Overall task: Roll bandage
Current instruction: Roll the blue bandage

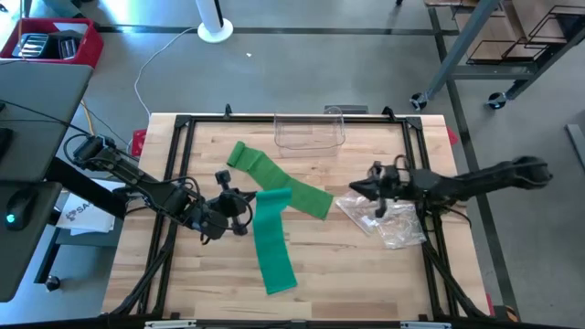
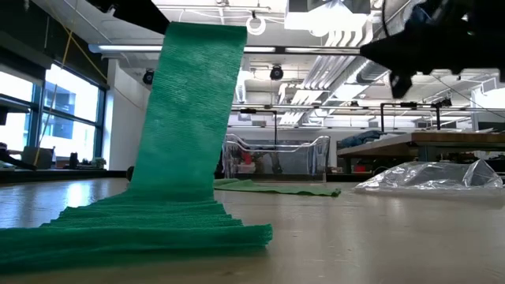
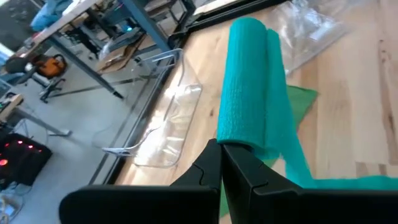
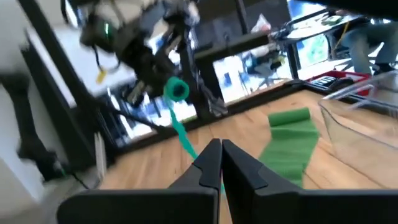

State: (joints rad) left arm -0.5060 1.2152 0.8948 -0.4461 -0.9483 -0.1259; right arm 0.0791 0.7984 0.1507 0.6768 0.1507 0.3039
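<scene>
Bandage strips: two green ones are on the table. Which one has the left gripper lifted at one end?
The strip nearer the table's front edge: the shut left gripper holds its rolled end up. The other strip lies flat, running past the clear plastic tray, untouched.

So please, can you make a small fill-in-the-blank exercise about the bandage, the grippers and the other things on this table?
1. The left gripper is shut on the ____ bandage.
2. The right gripper is shut and holds ____.
3. The clear tray at the table's far edge is ____.
4. The plastic bag lies below the ____ arm.

Missing words: green; nothing; empty; right
</scene>
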